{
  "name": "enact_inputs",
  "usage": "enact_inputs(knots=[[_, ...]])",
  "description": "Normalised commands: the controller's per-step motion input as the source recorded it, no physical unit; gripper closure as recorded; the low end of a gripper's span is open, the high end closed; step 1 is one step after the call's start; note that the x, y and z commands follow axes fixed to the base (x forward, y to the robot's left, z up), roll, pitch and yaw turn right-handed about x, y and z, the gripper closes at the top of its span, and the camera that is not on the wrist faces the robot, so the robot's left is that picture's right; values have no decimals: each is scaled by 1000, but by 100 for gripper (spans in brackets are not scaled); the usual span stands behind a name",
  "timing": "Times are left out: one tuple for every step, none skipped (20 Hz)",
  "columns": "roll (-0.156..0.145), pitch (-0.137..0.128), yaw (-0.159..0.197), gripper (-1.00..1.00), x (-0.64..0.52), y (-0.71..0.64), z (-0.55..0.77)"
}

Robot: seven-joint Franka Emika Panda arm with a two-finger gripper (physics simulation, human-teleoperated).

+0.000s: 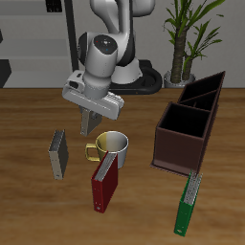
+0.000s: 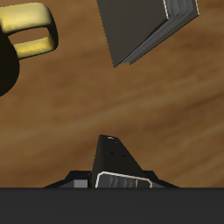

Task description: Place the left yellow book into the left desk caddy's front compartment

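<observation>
The left yellow book (image 1: 59, 153), thin with a light-grey cover and a tan edge, lies on the table beside the mug. It also shows in the wrist view (image 2: 144, 31). My gripper (image 1: 88, 131) hangs above the table between this book and the mug and touches neither. Its fingers look pressed together, with nothing between them, and they show as a single dark tip in the wrist view (image 2: 105, 140). The left desk caddy (image 1: 182, 151), a dark brown box with open compartments, stands well away across the table.
A grey mug with a yellow handle (image 1: 112, 145) stands close by the gripper; its handle shows in the wrist view (image 2: 31, 31). A dark red book (image 1: 103, 184) stands before the mug. A green book (image 1: 189, 203) stands by the caddy.
</observation>
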Motion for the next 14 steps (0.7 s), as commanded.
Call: enact_inputs(knots=[[-38,-43,-11,100,-111,93,288],[0,0,0,100,0,0,0],[0,0,0,100,0,0,0],[19,-96,38,100,-309,582,909],[-50,-13,-18,100,-126,203,301],[-32,-17,-26,100,-153,237,302],[-1,-44,3,100,-207,384,328],[-12,-72,42,100,-224,325,306],[-25,-48,16,100,-245,361,283],[57,-14,-54,100,-263,443,298],[-11,-73,46,100,-278,415,388],[-36,-72,6,100,-275,409,356],[5,-3,-42,100,-262,434,317],[33,-69,105,100,-283,479,403]])
